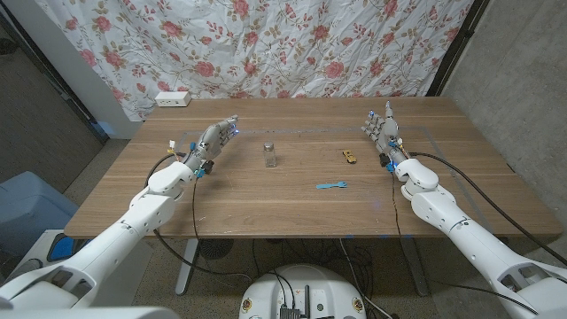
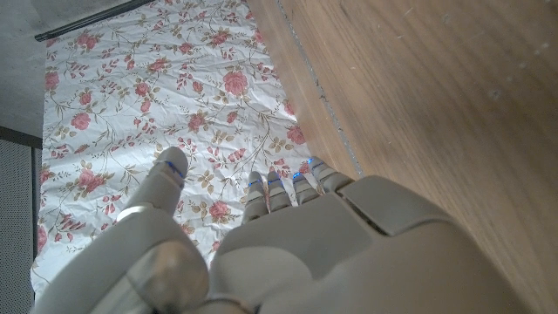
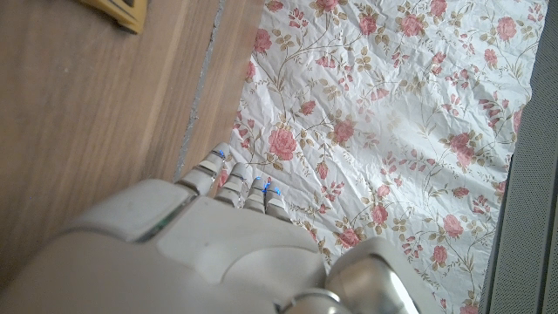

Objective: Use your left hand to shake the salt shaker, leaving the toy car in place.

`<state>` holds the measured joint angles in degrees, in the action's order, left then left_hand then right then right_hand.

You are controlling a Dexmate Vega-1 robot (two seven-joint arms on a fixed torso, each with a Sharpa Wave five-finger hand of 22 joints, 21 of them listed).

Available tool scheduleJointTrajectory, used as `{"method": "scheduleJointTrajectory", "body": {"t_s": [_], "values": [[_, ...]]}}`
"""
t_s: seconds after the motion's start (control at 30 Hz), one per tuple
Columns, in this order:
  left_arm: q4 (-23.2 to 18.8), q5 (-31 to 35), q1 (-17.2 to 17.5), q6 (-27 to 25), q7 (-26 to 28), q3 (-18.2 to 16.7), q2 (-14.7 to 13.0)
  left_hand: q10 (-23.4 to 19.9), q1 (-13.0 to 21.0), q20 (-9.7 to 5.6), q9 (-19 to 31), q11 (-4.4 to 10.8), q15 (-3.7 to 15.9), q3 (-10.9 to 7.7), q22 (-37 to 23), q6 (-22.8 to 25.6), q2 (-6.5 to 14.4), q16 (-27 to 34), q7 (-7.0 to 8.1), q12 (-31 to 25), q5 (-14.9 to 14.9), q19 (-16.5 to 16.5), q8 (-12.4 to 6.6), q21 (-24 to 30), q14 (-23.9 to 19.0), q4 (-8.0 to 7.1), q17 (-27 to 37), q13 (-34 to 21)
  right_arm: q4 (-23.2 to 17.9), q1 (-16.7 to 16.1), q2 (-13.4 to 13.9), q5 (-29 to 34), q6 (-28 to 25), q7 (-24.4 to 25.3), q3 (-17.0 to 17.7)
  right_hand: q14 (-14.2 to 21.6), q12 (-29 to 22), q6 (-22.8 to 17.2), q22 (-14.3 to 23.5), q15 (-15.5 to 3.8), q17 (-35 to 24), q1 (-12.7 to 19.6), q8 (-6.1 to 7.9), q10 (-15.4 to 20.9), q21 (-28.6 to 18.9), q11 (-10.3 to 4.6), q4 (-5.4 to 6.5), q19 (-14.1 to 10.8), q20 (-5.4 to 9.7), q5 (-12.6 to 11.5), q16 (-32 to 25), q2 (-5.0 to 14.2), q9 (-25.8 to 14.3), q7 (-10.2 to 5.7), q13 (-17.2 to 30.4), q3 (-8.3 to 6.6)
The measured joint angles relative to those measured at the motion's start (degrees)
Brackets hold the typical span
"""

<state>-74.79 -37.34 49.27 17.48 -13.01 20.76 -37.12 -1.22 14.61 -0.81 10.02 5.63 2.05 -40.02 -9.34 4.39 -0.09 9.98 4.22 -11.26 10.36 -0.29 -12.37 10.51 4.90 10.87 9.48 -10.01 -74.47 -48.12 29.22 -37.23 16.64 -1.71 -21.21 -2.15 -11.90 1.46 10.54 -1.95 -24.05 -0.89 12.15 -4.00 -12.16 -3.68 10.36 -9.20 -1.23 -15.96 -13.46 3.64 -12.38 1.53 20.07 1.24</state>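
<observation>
Left hand [image 1: 215, 139] raised over the wooden table [image 1: 266, 204], left of the salt shaker [image 1: 269, 154] and clear of it; fingers spread, nothing held. Same hand [image 2: 305, 253] seen from the left wrist camera with fingertips [image 2: 281, 185] extended toward the floral curtain [image 2: 174, 105], thumb apart from the rest, table edge [image 2: 418, 113] running alongside.

Salt shaker stood upright near the table's middle (small clear glass body, pale cap), between the two hands and nearer the left one. Toy car [image 1: 349, 157], small and yellow, lay to the right of the shaker, well apart from it and close to the right hand. Blue flat object [image 1: 330, 185] lay nearer the robot's edge of the table, kind not discernible.

Right hand [image 1: 383, 128] stood on edge, fingers pointing toward the curtain and slightly parted, empty, just beside the toy car but not touching. From the right wrist camera, right hand [image 3: 227, 253] with fingers straight toward the curtain [image 3: 392, 131]; a yellow corner [image 3: 122, 13] visible on the wood.

White power strip [image 1: 173, 99] at the far left corner of the table.
</observation>
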Motion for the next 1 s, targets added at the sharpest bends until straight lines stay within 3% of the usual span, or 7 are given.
{"method": "scheduleJointTrajectory", "body": {"t_s": [0.33,0.67,1.0], "values": [[0.13,0.44,-1.08,-0.86,-3.55,0.87,-1.83,0.32,1.87,1.00,-0.01,0.93,-0.22,-0.01,-0.15,-1.03,-1.10,-0.24,0.39,0.06,0.00,-1.05,0.52,-0.35,1.49,0.01,-0.01,0.00,0.00,0.00,0.00,0.00,-0.01,0.00,0.00,0.00,0.00,0.00,0.00,0.00,0.00,0.00,0.00,0.00,0.00,0.00,0.00,0.00,0.00,0.00,0.00,0.00,0.00,0.00,0.00,0.00],[1.60,2.09,-3.07,-0.32,-8.58,2.49,-3.42,1.11,4.14,0.84,-0.01,1.66,-0.06,-0.43,-0.15,-2.18,-1.57,-0.24,1.35,0.46,0.00,-2.71,0.74,-0.56,3.17,0.05,-0.01,0.01,-0.01,-0.02,0.00,0.00,-0.03,0.00,0.00,0.00,0.00,0.00,0.00,0.00,0.01,0.00,0.00,0.00,0.00,0.00,0.00,0.00,0.00,0.00,0.00,0.00,0.01,0.00,0.00,0.00],[3.01,3.17,-4.00,1.63,-11.14,3.43,-4.12,6.22,8.83,1.94,-0.01,1.22,-0.10,-1.60,-0.14,-7.01,-3.41,-0.24,1.38,1.11,-0.21,-9.34,1.36,-0.77,4.64,-0.19,-0.01,0.01,-0.04,-0.02,0.01,-0.01,-0.06,0.02,0.01,0.00,0.00,0.00,-0.01,0.00,0.01,0.00,0.00,0.00,0.00,0.00,0.00,0.00,0.00,0.00,0.00,0.00,0.01,0.00,-0.01,0.00]]}}
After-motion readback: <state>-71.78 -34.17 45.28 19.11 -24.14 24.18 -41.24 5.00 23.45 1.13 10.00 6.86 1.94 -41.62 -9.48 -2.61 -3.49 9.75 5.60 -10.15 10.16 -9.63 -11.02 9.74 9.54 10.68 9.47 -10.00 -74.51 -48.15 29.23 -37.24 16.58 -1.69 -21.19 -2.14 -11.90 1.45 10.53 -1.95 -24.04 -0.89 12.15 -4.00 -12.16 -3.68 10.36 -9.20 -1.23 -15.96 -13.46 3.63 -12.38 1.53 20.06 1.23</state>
